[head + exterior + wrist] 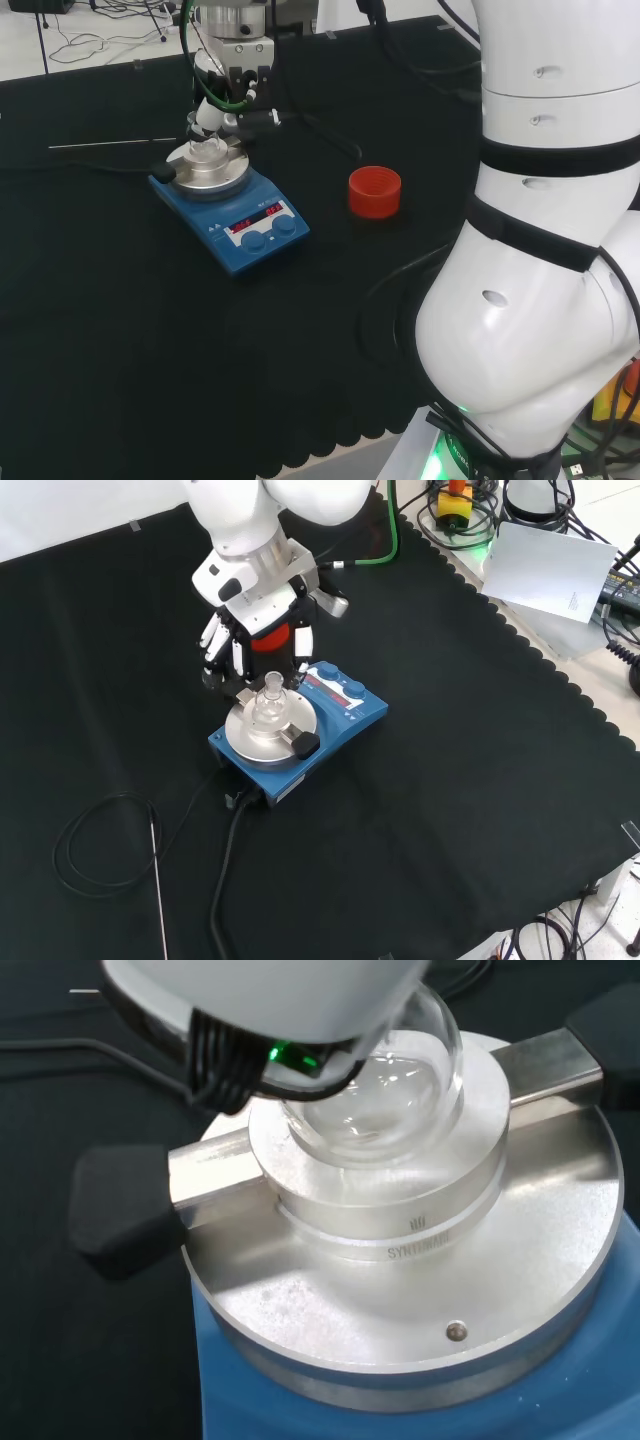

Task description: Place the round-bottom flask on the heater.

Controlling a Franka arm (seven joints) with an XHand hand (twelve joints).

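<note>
Round-bottom flask (385,1095) seated in the bowl of the aluminium heating block (400,1250), atop the blue hotplate heater (345,718), left of centre in the front view and in the upper left of the head view. Hand (232,645) just behind and above the flask in the front view, fingers pointing down around the neck; whether they pinch the neck or merely stand beside it — cannot tell. Main hazard, as a judgement: pulling away while a finger catches the glass neck, which would tip the flask out of its seat or drag it sideways against the block rim. A sideways retreat could also knock the black handle knob (305,744) of the block and shift block and flask together. Glass on metal, so a short drop or a scrape could chip it. Red ribbed ring stand (375,192) right of the heater in the head view — well apart, no obstacle. Thin rod (110,146) lying on the black worktop (120,340) at upper left of the head view, clear of the hand. Safest exit likely straight up, fingers spread first.
</note>
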